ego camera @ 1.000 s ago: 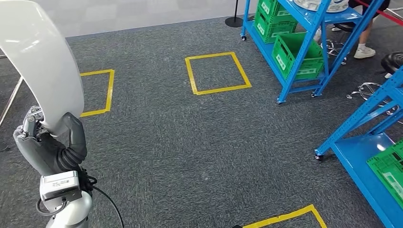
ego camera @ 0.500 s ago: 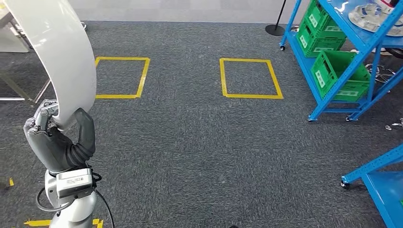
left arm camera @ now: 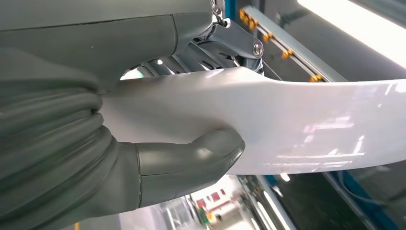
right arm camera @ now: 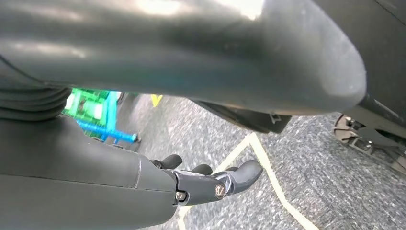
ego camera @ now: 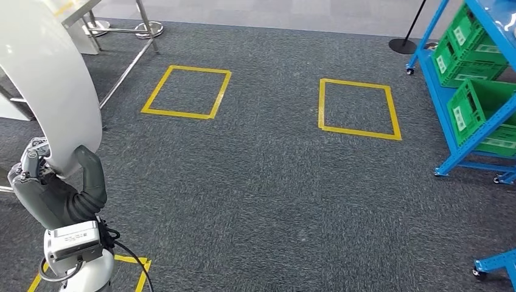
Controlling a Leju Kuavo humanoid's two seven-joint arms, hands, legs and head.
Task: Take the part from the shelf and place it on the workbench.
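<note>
A long, curved white part rises along the left side of the head view. My left hand grips its lower end, thumb against the near face. In the left wrist view the same glossy white part runs across the picture, with my left hand pressing its thumb on the part's edge. In the right wrist view my right hand hangs over the grey carpet, fingers loosely extended and holding nothing.
Two yellow tape squares mark the grey carpet ahead. A blue shelf with green crates stands at the right edge. Metal table legs and a white tabletop edge stand at the upper left. A black stanchion base sits at the back.
The whole picture has shifted: the camera has turned left, so the blue shelves slid toward the right edge and table legs came in at upper left. My left hand still holds the white part.
</note>
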